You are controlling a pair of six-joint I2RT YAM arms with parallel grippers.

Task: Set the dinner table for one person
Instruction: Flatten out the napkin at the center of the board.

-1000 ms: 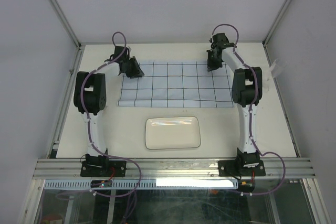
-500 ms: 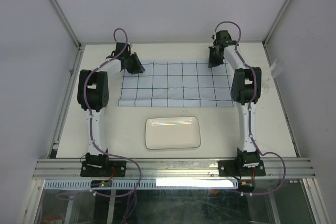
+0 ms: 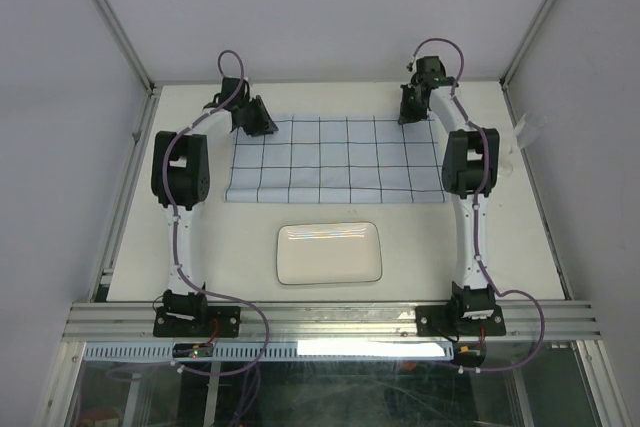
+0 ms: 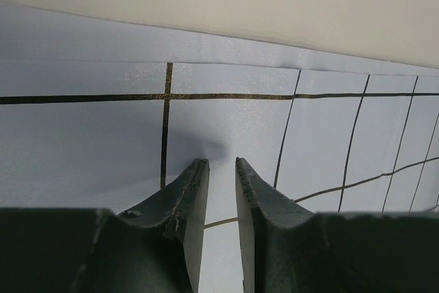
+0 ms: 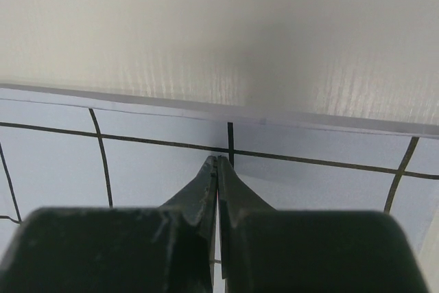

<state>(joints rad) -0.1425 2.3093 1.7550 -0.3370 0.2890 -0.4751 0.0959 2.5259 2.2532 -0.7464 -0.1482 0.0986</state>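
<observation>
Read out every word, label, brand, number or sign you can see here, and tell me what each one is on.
None can be read. The blue cloth bears only dark grid lines, the white plate is plain, the dinner table carries no print, and the left arm and right arm show no label large enough to read.

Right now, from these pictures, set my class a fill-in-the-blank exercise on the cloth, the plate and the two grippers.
1. The cloth bears a dark ___ pattern.
2. The plate, lying on the bare table, is ___ in colour.
3. The right gripper has its jaws ___, while the left gripper shows a narrow gap.
Missing words: grid; white; shut.
</observation>
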